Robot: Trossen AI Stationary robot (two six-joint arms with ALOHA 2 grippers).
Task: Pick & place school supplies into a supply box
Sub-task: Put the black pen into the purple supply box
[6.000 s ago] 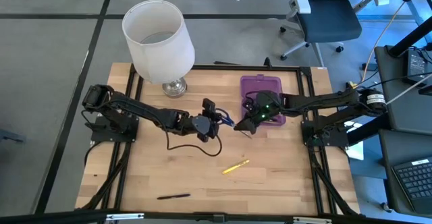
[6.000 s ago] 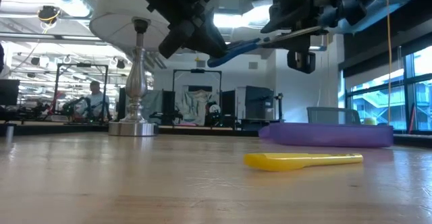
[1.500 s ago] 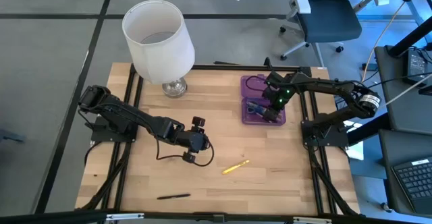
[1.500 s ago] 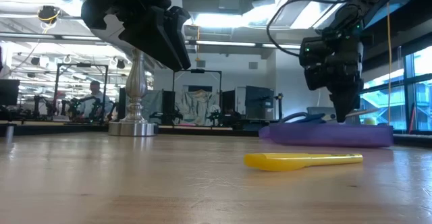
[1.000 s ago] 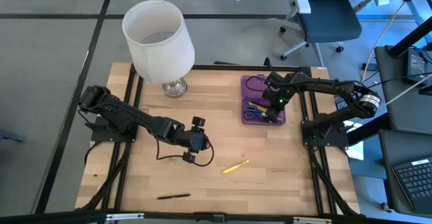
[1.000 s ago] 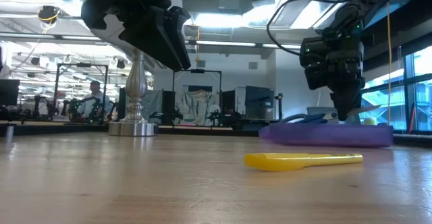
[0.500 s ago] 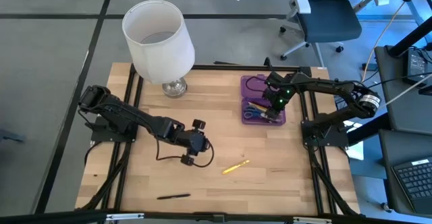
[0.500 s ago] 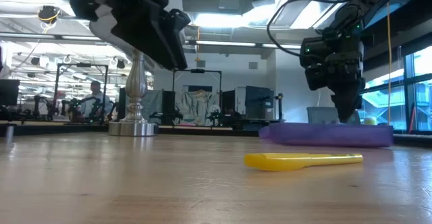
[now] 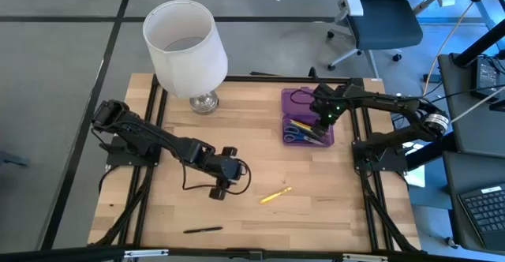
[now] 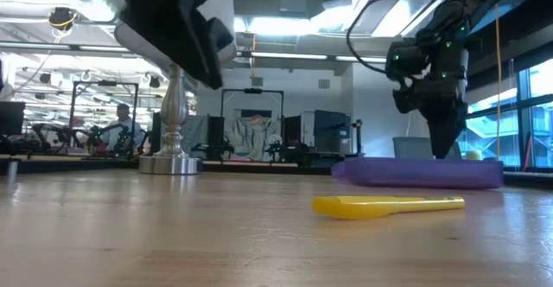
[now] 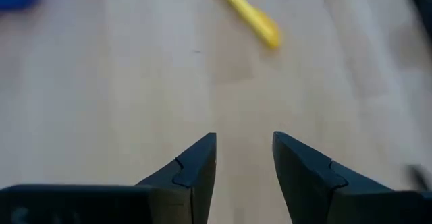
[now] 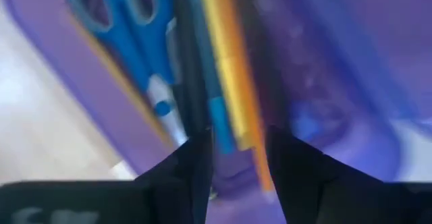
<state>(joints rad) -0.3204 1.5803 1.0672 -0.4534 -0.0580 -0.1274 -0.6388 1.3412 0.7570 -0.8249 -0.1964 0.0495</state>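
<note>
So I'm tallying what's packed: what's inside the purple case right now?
The purple case holds blue-handled scissors, a blue pen and an orange pencil. Anything beneath them is covered.

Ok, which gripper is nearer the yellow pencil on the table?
Left. The left gripper hangs just beside the yellow pencil; the right gripper is far off, over the purple box.

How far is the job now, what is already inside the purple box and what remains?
Done: the blue-handled scissors and several pens lie in the purple supply box. In hand: nothing; the right gripper hangs open over the box, and the left gripper is open near the yellow pencil. Left: that pencil and the black pen.
</note>
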